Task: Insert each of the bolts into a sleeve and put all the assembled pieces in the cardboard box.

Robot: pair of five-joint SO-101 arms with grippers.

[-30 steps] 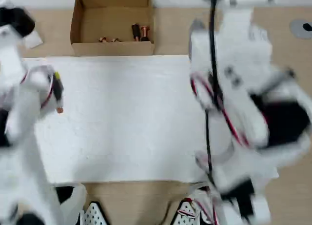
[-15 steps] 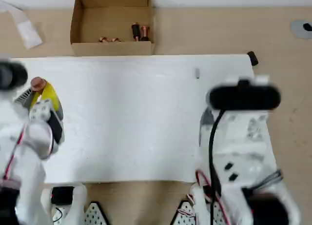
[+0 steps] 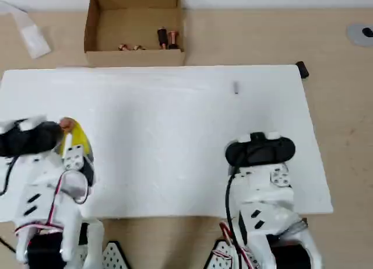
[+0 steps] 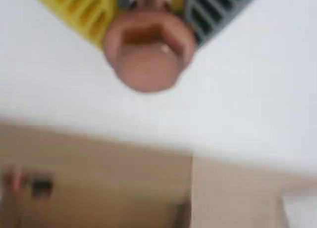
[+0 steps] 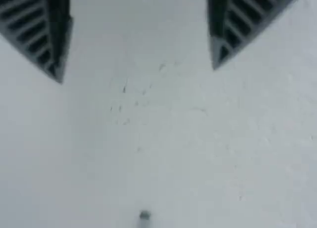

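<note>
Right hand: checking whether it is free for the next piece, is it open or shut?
Open. The right hand has its fingers wide apart over the white mat, with nothing between them.

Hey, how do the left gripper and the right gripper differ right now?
The left gripper is shut on a copper-coloured piece; the right gripper is open and empty. The left gripper has one yellow finger and one grey; the right gripper's fingers are both dark grey. Both hang over the white mat.
</note>
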